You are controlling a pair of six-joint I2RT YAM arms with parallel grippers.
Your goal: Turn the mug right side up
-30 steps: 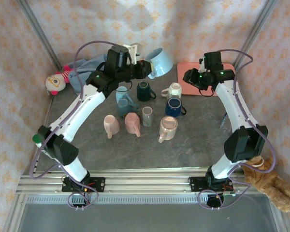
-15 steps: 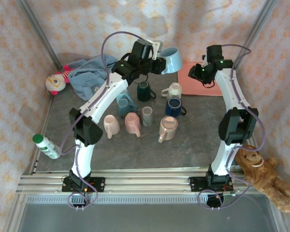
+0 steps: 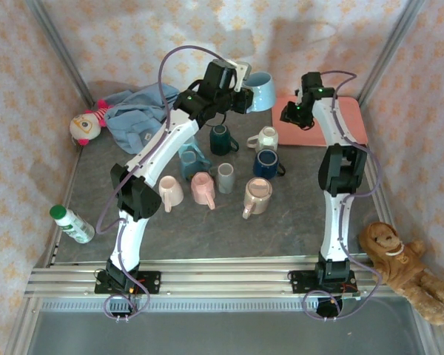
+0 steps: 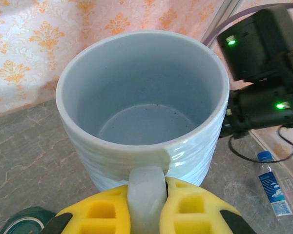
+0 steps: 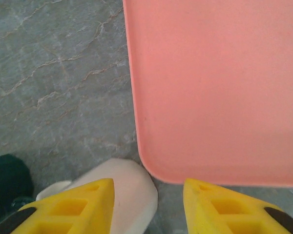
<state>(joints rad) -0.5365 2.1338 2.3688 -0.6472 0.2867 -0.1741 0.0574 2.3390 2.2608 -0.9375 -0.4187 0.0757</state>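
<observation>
Right arm swung toward 9 o'clock since earlier frame. Right hand (image 3: pixel 290 115) over left edge of pink tray (image 3: pixel 351 122), fingers apart, empty. Left hand (image 4: pixel 146 204) pinches handle of light blue mug (image 4: pixel 141 97), aloft at 12 o'clock of surface (image 3: pixel 303 214). Mouth up, long axis near vertical.
</observation>
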